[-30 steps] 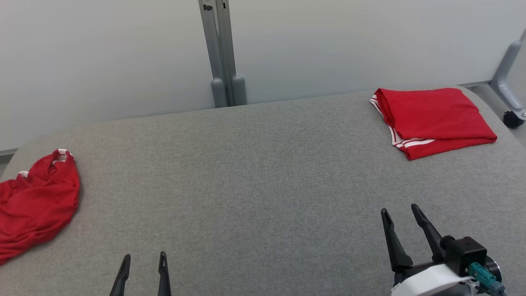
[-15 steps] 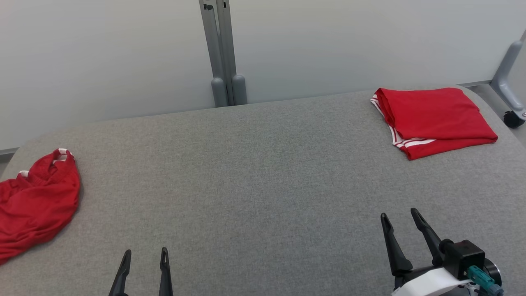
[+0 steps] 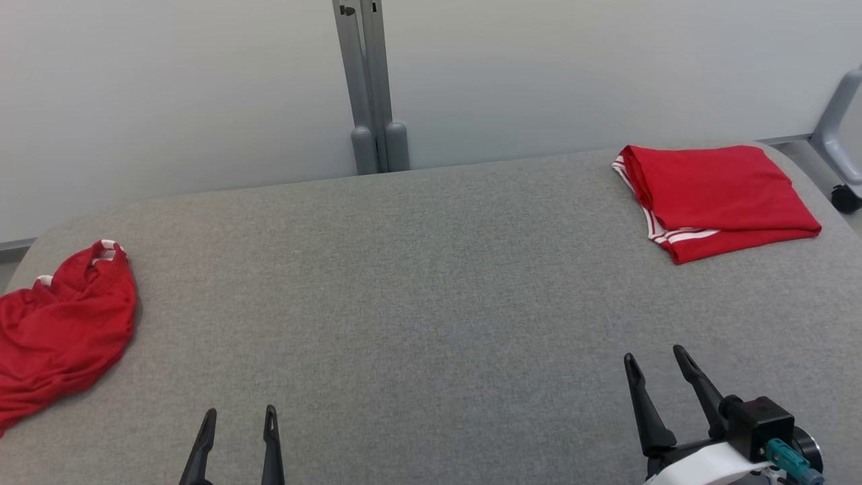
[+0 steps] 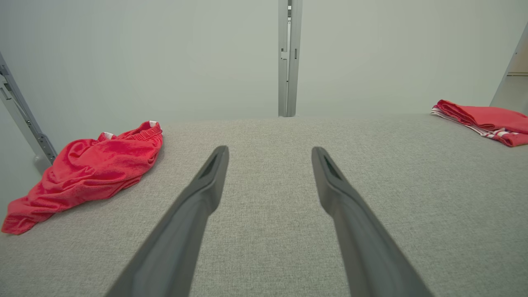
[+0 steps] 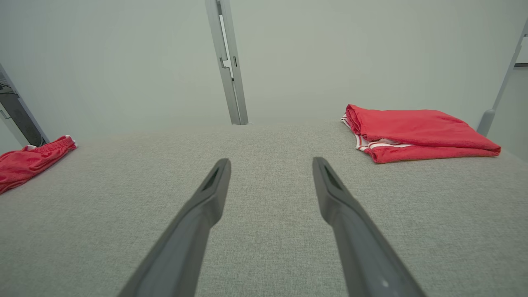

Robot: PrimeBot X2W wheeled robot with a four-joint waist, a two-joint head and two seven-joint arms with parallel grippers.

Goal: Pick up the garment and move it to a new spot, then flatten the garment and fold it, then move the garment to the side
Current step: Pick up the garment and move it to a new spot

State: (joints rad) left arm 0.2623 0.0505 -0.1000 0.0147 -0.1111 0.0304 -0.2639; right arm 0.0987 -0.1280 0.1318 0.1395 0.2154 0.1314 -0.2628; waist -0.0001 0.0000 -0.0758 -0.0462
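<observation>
A crumpled red garment with white trim lies at the left edge of the grey padded table; it also lies crumpled at left in the left wrist view and at the far left in the right wrist view. A second red garment, folded, with white stripes, rests at the far right. My left gripper stands open at the near edge, well right of the crumpled garment, empty. My right gripper is open and empty at the lower right, short of the folded garment.
A pale wall runs behind the table with a grey upright post at its middle. A grey frame leg with a castor stands past the table's right end. Another metal frame stands off the left end.
The head camera has shifted slightly, so the whole picture moved a little. The right gripper has sunk a touch. Both garments lie as before.
</observation>
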